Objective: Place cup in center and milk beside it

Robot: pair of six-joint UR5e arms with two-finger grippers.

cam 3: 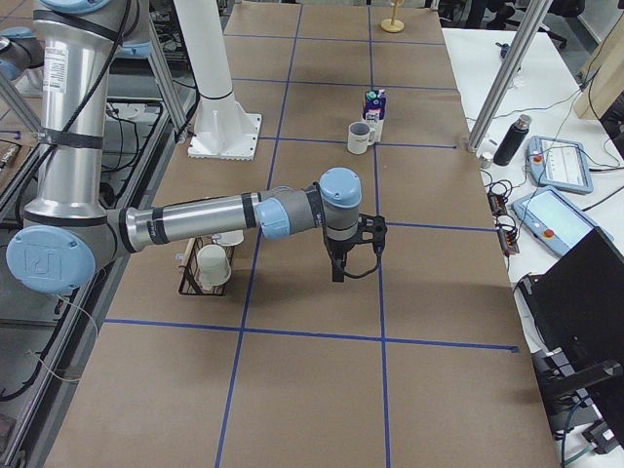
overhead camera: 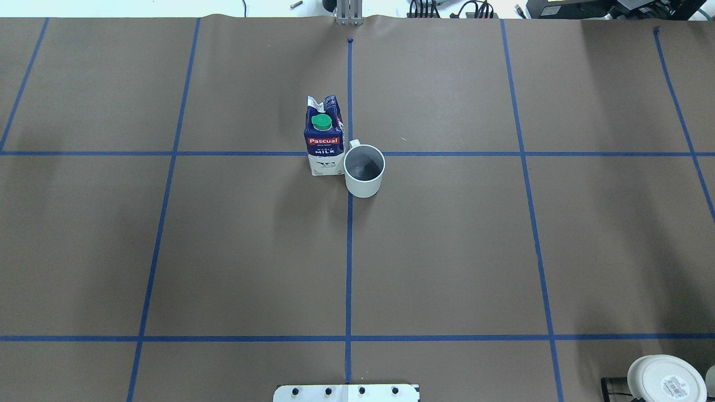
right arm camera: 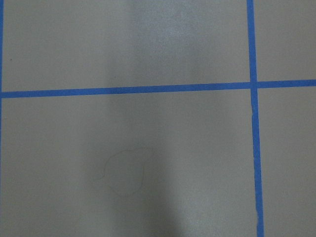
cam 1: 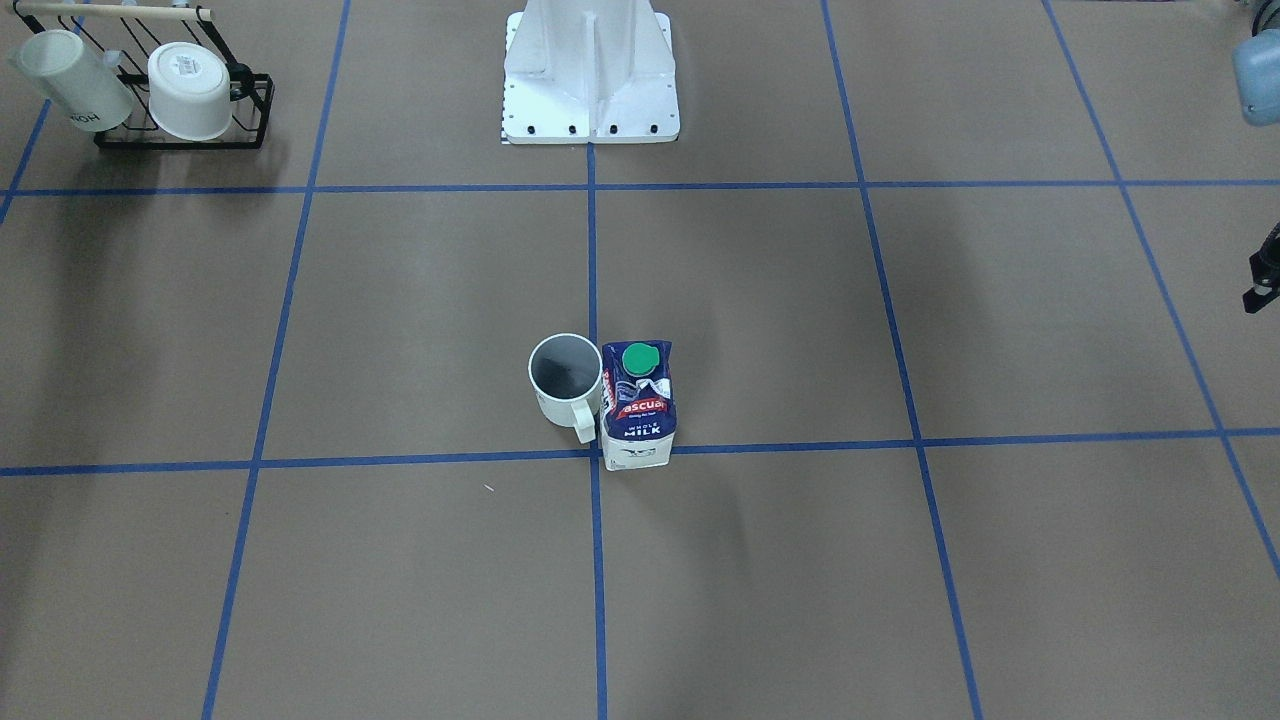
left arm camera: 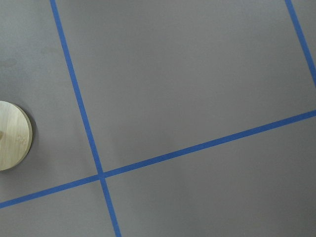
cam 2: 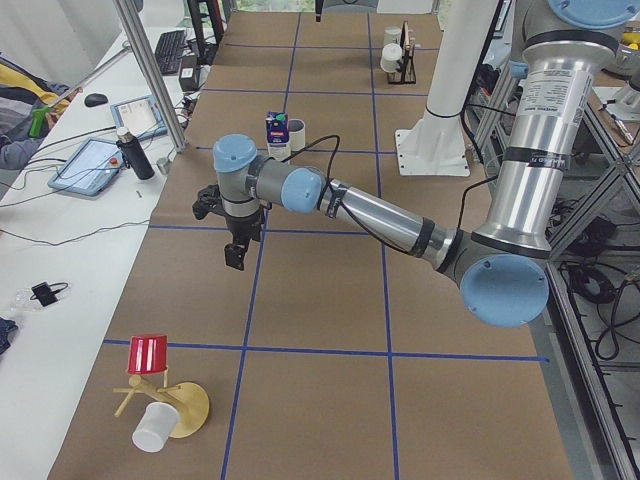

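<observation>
The cup [cam 1: 565,385] stands upright on the brown surface beside the center crossing of blue tape lines [cam 1: 596,452], its handle toward the milk. The milk [cam 1: 638,405] stands upright right next to it, on the tape line. Both also show in the overhead view, the cup [overhead camera: 364,170] and the milk [overhead camera: 324,137]. My left gripper [cam 2: 235,255] hangs above the table far from them, and a dark tip of it shows at the front view's edge [cam 1: 1260,285]. My right gripper [cam 3: 339,268] hangs far from them too. Both are open. The wrist views show only bare table, but for the mug tree's round wooden base at the left one's edge.
A black wire rack [cam 1: 180,135] with two white mugs stands in the corner on my right. My base plate [cam 1: 590,110] is at the table's edge. A wooden mug tree [cam 2: 180,405] with a red cup [cam 2: 148,355] and a white cup stands at the left end.
</observation>
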